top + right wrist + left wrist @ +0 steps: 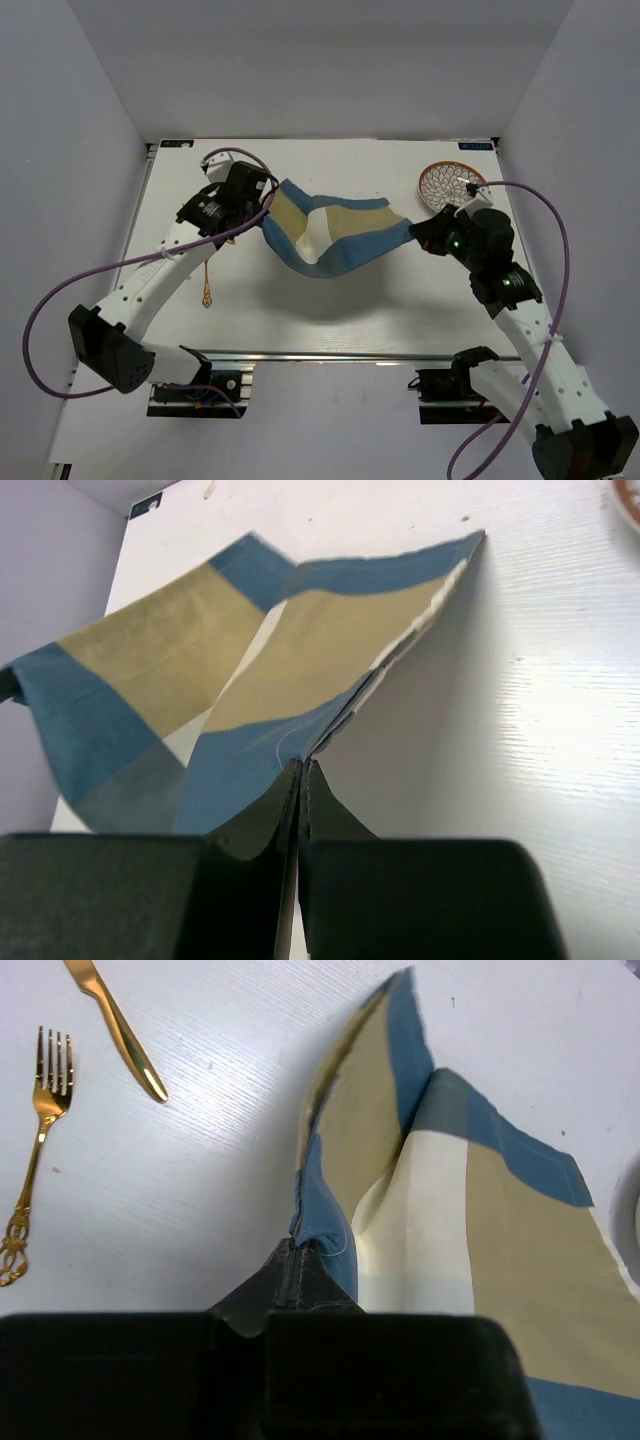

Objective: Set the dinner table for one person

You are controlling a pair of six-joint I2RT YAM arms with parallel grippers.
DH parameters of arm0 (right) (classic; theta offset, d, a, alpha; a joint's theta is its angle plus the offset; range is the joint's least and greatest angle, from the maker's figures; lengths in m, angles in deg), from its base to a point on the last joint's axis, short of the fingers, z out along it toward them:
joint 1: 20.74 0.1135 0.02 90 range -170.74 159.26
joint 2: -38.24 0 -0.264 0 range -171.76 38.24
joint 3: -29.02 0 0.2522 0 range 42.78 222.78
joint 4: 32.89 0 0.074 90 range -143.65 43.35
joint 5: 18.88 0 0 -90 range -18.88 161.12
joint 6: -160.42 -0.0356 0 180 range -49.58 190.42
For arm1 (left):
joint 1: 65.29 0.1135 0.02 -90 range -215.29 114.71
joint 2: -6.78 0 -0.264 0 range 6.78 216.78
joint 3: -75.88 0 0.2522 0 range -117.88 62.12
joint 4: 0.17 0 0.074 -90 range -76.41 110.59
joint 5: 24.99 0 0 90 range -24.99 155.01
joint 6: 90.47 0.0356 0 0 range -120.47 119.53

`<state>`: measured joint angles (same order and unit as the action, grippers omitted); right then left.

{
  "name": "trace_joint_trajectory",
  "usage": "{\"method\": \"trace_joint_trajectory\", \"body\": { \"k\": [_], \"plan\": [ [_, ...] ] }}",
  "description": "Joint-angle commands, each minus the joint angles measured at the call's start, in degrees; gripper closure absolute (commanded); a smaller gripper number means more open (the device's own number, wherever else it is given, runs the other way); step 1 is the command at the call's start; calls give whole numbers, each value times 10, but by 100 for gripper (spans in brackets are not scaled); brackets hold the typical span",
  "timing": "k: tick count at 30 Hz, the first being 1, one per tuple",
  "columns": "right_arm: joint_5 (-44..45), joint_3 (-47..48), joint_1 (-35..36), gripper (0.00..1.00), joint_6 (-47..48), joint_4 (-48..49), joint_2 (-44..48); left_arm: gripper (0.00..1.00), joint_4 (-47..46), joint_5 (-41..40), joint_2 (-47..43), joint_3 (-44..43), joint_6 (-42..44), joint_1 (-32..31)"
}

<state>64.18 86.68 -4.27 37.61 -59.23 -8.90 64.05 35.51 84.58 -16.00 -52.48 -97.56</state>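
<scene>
dinner table, large white rectangular tabletop, faint wood grain, lying flat

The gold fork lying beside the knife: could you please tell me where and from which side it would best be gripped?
Probably the slim middle of the handle of the fork, coming straight down with the jaws across it. It lies flat on the dinner table, bare surface on both sides, the knife apart from it; tines and ornate end are wider.

There is one table, with one placemat and one plate. The cutlery comes to one fork and one knife.
</scene>
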Motion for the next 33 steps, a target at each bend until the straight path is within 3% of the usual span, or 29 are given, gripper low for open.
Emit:
{"method": "trace_joint_trajectory", "body": {
  "k": [1, 9, 15, 22, 27, 28, 29, 31, 32, 33],
  "plan": [
    [34, 12, -6, 100, 33, -54, 41, 100, 28, -1, -49, 10, 16, 3],
    [28, 60, -13, 100, 44, -107, 13, 100, 51, -1, -76, 8, 3, 13],
    [57, 41, -17, 100, 41, -125, 63, 100, 33, -21, -156, 83, -20, 19],
    [57, 117, -16, 100, 62, -163, 62, 100, 52, -21, -143, 14, 3, 19],
    [35, 62, -16, 100, 65, -158, 56, 100, 39, 17, -152, 72, -4, 19],
    [35, 52, -16, 93, 62, -149, 66, 100, 28, 21, -170, 89, -5, 19],
    [36, 43, -16, 80, 62, -147, 79, 79, 27, 24, -182, 103, -9, 12],
    [36, 33, -14, 39, 60, -148, 92, 55, 19, 34, -208, 143, -13, 6],
    [36, 34, -16, 16, 59, -152, 99, 9, 21, 41, -234, 154, -17, 6],
    [35, 36, -17, 11, 59, -155, 101, 2, 20, 46, -249, 168, -13, 6]
  ]
}}
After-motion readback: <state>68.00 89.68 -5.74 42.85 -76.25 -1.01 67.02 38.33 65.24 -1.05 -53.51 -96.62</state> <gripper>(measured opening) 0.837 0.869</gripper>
